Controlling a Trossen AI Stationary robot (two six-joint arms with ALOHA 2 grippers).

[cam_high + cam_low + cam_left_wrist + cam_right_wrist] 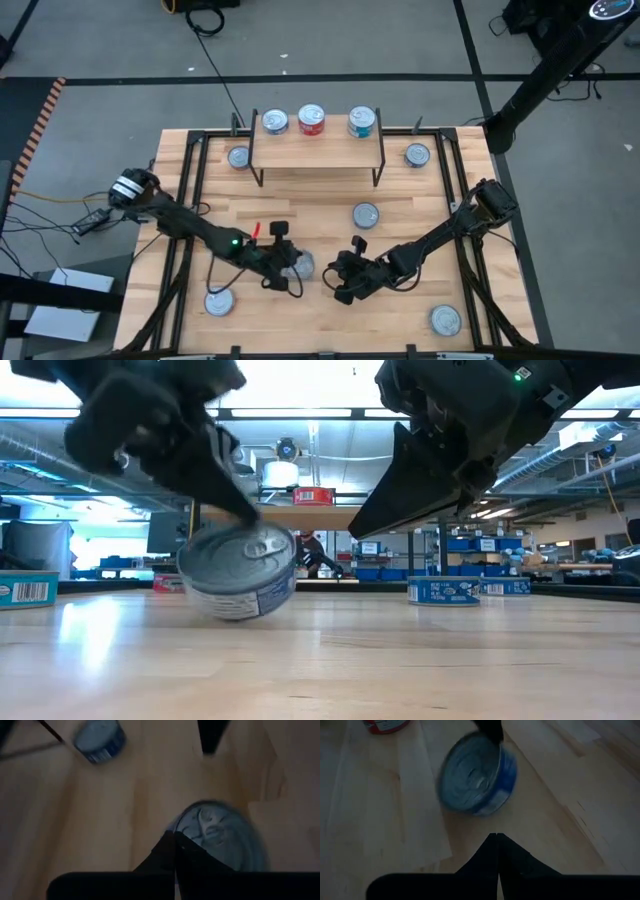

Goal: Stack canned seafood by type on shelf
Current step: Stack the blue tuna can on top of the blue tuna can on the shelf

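A blue-labelled can (240,575) stands tilted on the tabletop, its silver top turned toward the near edge, and only its lower edge (232,616) is on the wood. My left gripper (287,262) is shut at its raised far-left rim. Just right of the can, my right gripper (338,278) is shut and touches nothing; its fingers (497,845) point at the can (477,775). The shelf (320,152) at the far side carries a blue can (274,122), a red can (312,119) and a teal can (361,122) in a row. My left gripper has its shut fingertips (236,510) on the can's top at the raised rim (186,822), coming slanting down from the table's left. Whether they pinch the rim or the pull tab cannot be told. The can hangs tilted from them, its lower edge on the table.
Loose cans lie on the table: at the far left (238,157) and far right (417,155) beside the shelf, in the middle (366,215), at the near left (221,302) and at the near right (445,320). Black frame rails (190,190) run along both sides.
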